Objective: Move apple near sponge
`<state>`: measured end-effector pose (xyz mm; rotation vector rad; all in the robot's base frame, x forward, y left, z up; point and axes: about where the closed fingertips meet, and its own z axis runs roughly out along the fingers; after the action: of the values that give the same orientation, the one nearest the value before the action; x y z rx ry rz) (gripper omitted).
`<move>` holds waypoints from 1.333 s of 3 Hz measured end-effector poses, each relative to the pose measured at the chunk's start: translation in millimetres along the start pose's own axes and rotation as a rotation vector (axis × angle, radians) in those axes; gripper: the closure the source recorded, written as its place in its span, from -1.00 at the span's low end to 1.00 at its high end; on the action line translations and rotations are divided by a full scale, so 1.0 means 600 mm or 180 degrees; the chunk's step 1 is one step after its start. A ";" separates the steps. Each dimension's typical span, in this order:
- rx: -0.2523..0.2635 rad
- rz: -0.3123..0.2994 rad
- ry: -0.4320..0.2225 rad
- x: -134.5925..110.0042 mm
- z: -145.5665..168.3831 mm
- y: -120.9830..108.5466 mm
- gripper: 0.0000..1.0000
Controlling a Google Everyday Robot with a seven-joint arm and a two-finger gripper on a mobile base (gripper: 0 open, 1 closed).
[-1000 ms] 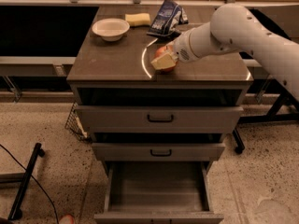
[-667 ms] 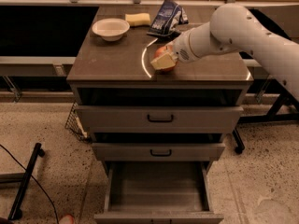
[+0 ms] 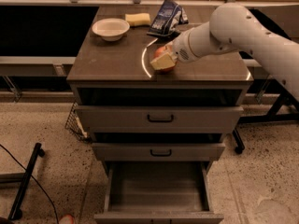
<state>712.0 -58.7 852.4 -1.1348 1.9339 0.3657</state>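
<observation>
Pale tan fingers [image 3: 164, 64] of the gripper [image 3: 162, 59] are closed on the apple [image 3: 160, 52]. Only the near finger shows plainly, pressed to the fruit's front side, with red skin visible above it. The apple sits low on the brown cabinet top [image 3: 112, 59], right of centre in the frame and just beside a thin white arc [image 3: 144, 62] marked on the surface. Behind the gripper, the white arm [image 3: 233, 27] runs off to the upper right. The sponge [image 3: 138, 19] lies at the back edge of the top, well apart from the apple, between the white bowl [image 3: 110, 29] and the dark snack bag [image 3: 166, 17]. Below, the bottom drawer [image 3: 156, 190] stands pulled out. Against the frames from a second ago, gripper, apple and arm sit in the same spot, and the sponge, bowl and bag have not shifted.
</observation>
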 end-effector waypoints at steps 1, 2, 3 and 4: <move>0.0000 0.0000 0.0000 0.000 0.000 0.000 1.00; 0.0024 -0.0106 -0.0110 -0.045 0.017 -0.020 1.00; 0.0000 -0.0370 -0.0336 -0.143 0.088 -0.049 1.00; 0.0179 -0.0614 -0.0625 -0.275 0.101 -0.095 1.00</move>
<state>828.8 42.2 954.0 -1.1910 1.6397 0.3042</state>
